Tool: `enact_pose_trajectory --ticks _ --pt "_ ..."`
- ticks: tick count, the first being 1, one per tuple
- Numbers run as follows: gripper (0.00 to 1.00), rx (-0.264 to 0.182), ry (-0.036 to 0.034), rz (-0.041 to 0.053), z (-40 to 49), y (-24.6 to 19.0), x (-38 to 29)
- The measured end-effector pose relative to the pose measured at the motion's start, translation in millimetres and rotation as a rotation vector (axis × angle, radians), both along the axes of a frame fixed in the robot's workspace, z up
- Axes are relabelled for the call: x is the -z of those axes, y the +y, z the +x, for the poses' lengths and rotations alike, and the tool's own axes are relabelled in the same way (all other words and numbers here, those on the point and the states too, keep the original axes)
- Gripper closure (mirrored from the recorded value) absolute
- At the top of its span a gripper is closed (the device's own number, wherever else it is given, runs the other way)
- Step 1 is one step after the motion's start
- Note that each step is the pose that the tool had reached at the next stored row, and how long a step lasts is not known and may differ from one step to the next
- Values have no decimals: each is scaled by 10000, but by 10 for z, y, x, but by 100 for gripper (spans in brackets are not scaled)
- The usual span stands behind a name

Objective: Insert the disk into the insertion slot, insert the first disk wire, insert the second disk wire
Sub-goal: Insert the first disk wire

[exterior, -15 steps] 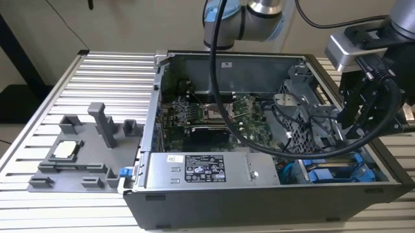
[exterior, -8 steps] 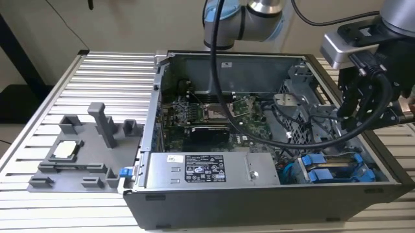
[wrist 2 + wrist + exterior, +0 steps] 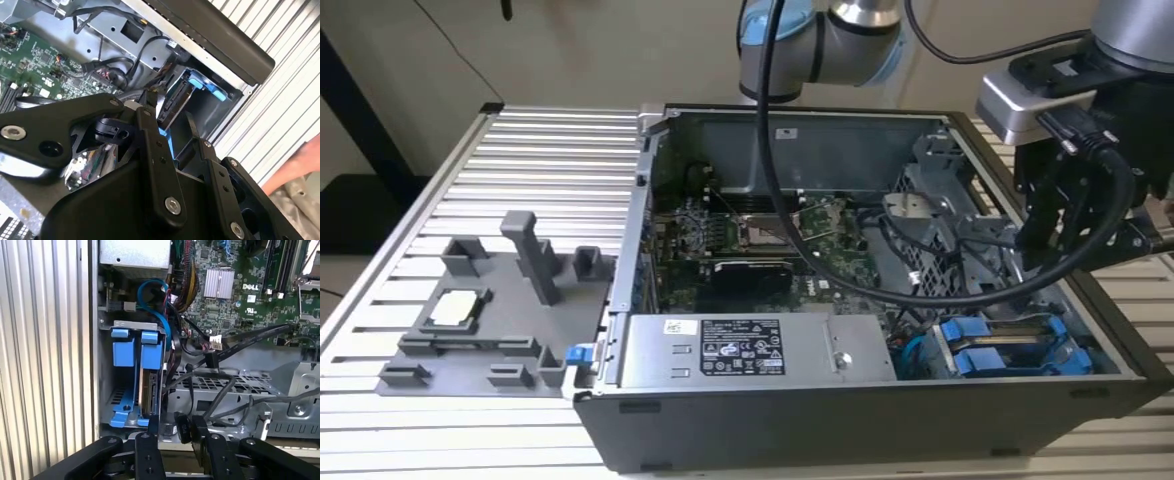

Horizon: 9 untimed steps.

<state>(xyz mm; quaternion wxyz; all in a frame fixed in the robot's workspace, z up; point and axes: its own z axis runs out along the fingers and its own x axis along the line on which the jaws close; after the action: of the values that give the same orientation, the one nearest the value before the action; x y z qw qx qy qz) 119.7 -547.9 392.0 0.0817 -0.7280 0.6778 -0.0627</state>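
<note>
Open dark-grey metal computer case (image 3: 854, 425) sits on the ribbed aluminium table (image 3: 547, 140). Inside we note a green circuit board (image 3: 834, 225), a labelled silver metal box (image 3: 747, 350) and, in the corner at the exterior view's right, the grey sheet-metal insertion slot (image 3: 131, 323). The flat silver-grey disk in its bright blue carrier (image 3: 149, 385) is seated in that slot. The black gripper (image 3: 176, 424) hovers near the slot with its fingers apart, clamping nothing. A black cable plug (image 3: 183, 428) lies between them.

The silver-grey arm (image 3: 834, 45) has blue joint caps (image 3: 754, 30), a black cable (image 3: 778, 150), and a black claw (image 3: 175, 427) with silver screws (image 3: 172, 205).
</note>
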Motion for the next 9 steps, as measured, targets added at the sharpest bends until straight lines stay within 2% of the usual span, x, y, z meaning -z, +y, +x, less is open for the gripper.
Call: enact_pose_trajectory --ticks 9 --pt "60 -31 -15 -4 -20 5 16"
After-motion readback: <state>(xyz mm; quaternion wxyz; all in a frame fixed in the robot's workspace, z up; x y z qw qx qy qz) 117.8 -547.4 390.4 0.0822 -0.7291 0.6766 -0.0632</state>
